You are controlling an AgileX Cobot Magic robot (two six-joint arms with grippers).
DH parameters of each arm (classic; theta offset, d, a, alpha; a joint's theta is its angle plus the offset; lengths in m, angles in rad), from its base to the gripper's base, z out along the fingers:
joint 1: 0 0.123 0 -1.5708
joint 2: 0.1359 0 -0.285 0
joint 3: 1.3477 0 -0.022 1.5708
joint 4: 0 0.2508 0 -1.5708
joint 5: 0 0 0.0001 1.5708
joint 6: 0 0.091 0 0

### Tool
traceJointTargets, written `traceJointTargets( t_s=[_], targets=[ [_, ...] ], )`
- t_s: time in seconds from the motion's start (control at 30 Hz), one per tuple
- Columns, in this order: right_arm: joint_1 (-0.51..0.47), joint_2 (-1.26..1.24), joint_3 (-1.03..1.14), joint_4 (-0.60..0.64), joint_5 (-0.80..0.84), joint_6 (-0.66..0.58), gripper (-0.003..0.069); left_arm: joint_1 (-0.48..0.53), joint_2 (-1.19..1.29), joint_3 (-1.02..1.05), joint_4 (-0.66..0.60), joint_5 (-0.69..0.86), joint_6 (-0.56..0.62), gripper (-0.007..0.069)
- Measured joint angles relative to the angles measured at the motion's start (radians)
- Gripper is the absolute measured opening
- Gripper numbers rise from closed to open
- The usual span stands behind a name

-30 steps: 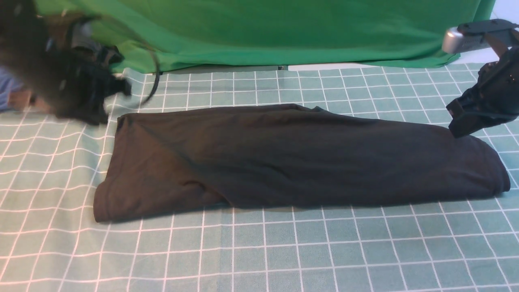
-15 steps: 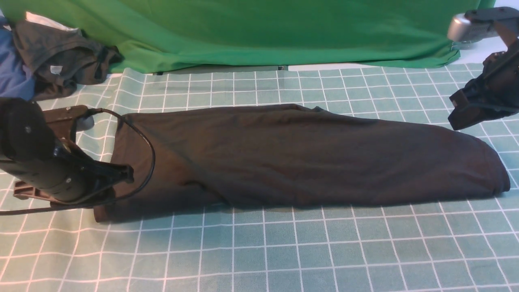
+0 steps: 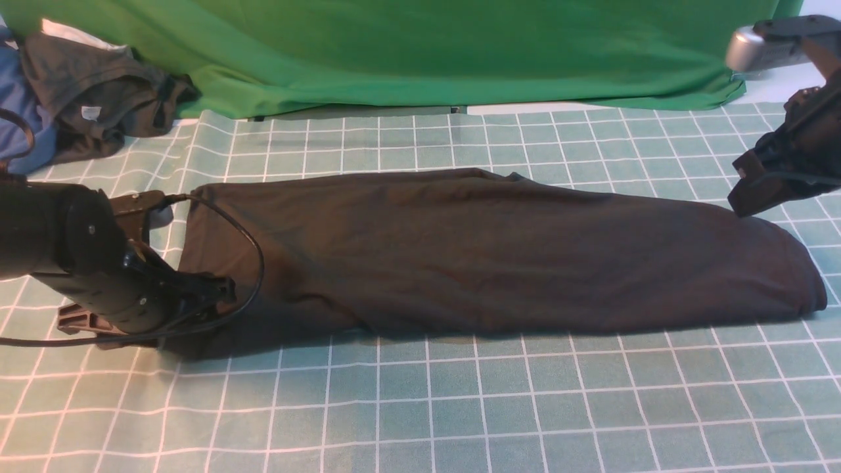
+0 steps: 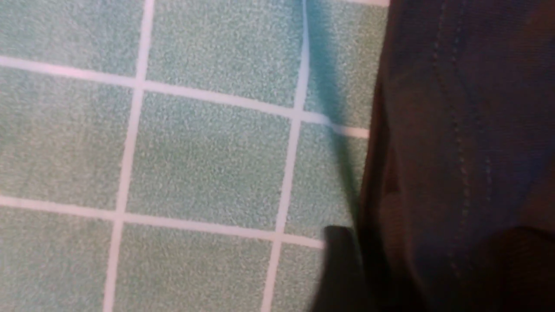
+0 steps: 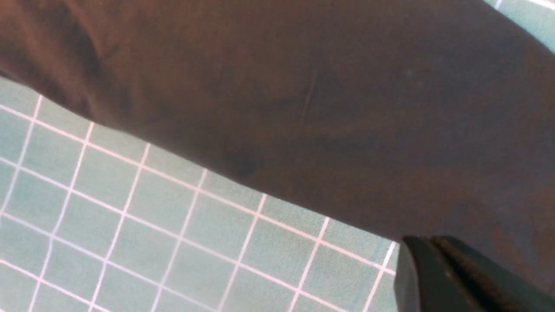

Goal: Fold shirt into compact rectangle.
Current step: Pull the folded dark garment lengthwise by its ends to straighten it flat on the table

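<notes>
Placement: the shirt [image 3: 486, 249] is laid flat in the middle of the counter [image 3: 460, 407] as one long, narrow band.
Long axis: it is run straight from 9 o'clock to 3 o'clock.
Left end: the left hand [image 3: 220, 292] is set low at the band's 9 o'clock end, by its near corner. Its jaws are seen apart around the stitched hem, with nothing pinched yet.
Right end: the right hand [image 3: 746, 197] is held high above the 3 o'clock end, closed and empty.
Nearer arm: the left is judged better placed.
Coming move: the left hand is expected to grip the 9 o'clock end's near corner and keep it there, with the right hand lowered to the 3 o'clock end's near corner.
</notes>
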State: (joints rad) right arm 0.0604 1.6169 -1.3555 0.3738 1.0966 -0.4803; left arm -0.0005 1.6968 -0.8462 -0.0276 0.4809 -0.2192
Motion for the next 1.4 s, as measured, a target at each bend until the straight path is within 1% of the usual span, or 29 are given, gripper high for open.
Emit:
traceJointTargets(
  t_s=[0.07, 0.1, 0.13, 0.2, 0.23, 0.33, 0.4, 0.43, 0.5, 0.53, 0.6, 0.67, 0.7, 0.73, 0.8, 0.87, 0.9, 0.93, 0.97, 1.03, 1.13, 1.27, 1.33, 1.4],
  targets=[
    [0.000, -0.002, 0.000, 0.000, 0.000, 0.000, 0.0019, 0.000, 0.000, -0.001, -0.012, 0.002, 0.030, 0.0223],
    [0.000, -0.002, 0.000, 0.000, 0.001, 0.000, 0.0019, 0.000, 0.000, -0.001, -0.011, 0.002, 0.033, 0.0223],
    [0.000, -0.002, 0.000, 0.000, 0.004, 0.000, 0.0019, 0.000, 0.000, -0.006, -0.011, 0.010, 0.057, 0.0125],
    [0.000, -0.002, 0.000, -0.003, 0.012, 0.004, 0.0019, 0.000, 0.000, -0.016, -0.007, 0.032, 0.085, 0.0062],
    [0.000, -0.003, 0.000, -0.010, 0.016, 0.011, 0.0019, 0.000, -0.002, -0.023, 0.004, 0.056, 0.095, 0.0050],
    [0.000, -0.015, 0.000, -0.045, 0.021, 0.046, 0.0019, 0.000, -0.016, -0.029, 0.028, 0.100, 0.096, 0.0046],
    [0.000, -0.040, 0.000, -0.119, 0.039, 0.092, 0.0019, 0.000, -0.053, -0.029, 0.041, 0.150, 0.097, 0.0046],
    [0.000, -0.044, 0.000, -0.126, 0.040, 0.096, 0.0019, 0.000, -0.060, -0.029, 0.041, 0.150, 0.099, 0.0046],
    [0.000, -0.062, 0.000, -0.227, 0.066, 0.167, 0.0020, 0.000, -0.105, -0.029, 0.048, 0.173, 0.101, 0.0046],
    [0.000, -0.064, 0.000, -0.257, 0.072, 0.189, 0.0021, 0.000, -0.120, -0.029, 0.051, 0.177, 0.102, 0.0046],
    [-0.004, -0.064, 0.008, -0.309, 0.066, 0.230, 0.0034, 0.000, -0.142, -0.029, 0.059, 0.181, 0.103, 0.0046],
    [-0.012, -0.064, 0.022, -0.322, 0.052, 0.249, 0.0054, 0.000, -0.153, -0.029, 0.068, 0.181, 0.104, 0.0046],
    [-0.031, -0.063, 0.052, -0.330, 0.008, 0.275, 0.0103, 0.000, -0.162, -0.029, 0.076, 0.181, 0.104, 0.0046],
    [-0.048, -0.061, 0.071, -0.331, -0.022, 0.283, 0.0146, 0.000, -0.166, -0.029, 0.080, 0.184, 0.104, 0.0046],
    [-0.093, -0.045, 0.099, -0.331, -0.070, 0.296, 0.0255, 0.000, -0.170, -0.029, 0.086, 0.187, 0.104, 0.0046],
    [-0.117, -0.024, 0.108, -0.327, -0.089, 0.306, 0.0315, 0.000, -0.170, -0.029, 0.089, 0.187, 0.104, 0.0046],
    [-0.153, 0.006, 0.112, -0.316, -0.106, 0.314, 0.0392, 0.000, -0.170, -0.029, 0.089, 0.188, 0.104, 0.0046],
    [-0.170, 0.032, 0.113, -0.305, -0.111, 0.314, 0.0437, 0.000, -0.170, -0.029, 0.090, 0.188, 0.104, 0.0046],
    [-0.181, 0.058, 0.114, -0.289, -0.117, 0.308, 0.0473, 0.000, -0.170, -0.029, 0.090, 0.188, 0.106, 0.0046],
    [-0.188, 0.109, 0.118, -0.264, -0.128, 0.290, 0.0511, 0.000, -0.170, -0.029, 0.091, 0.188, 0.108, 0.0046],
    [-0.188, 0.178, 0.120, -0.235, -0.165, 0.278, 0.0527, 0.000, -0.170, -0.029, 0.091, 0.187, 0.108, 0.0046],
    [-0.188, 0.249, 0.120, -0.205, -0.219, 0.265, 0.0529, 0.000, -0.170, -0.029, 0.091, 0.186, 0.108, 0.0046],
    [-0.189, 0.276, 0.120, -0.178, -0.234, 0.256, 0.0514, 0.000, -0.170, -0.029, 0.092, 0.186, 0.108, 0.0046],
    [-0.189, 0.291, 0.120, -0.145, -0.239, 0.235, 0.0471, 0.000, -0.170, -0.029, 0.092, 0.184, 0.108, 0.0046]
  ],
)
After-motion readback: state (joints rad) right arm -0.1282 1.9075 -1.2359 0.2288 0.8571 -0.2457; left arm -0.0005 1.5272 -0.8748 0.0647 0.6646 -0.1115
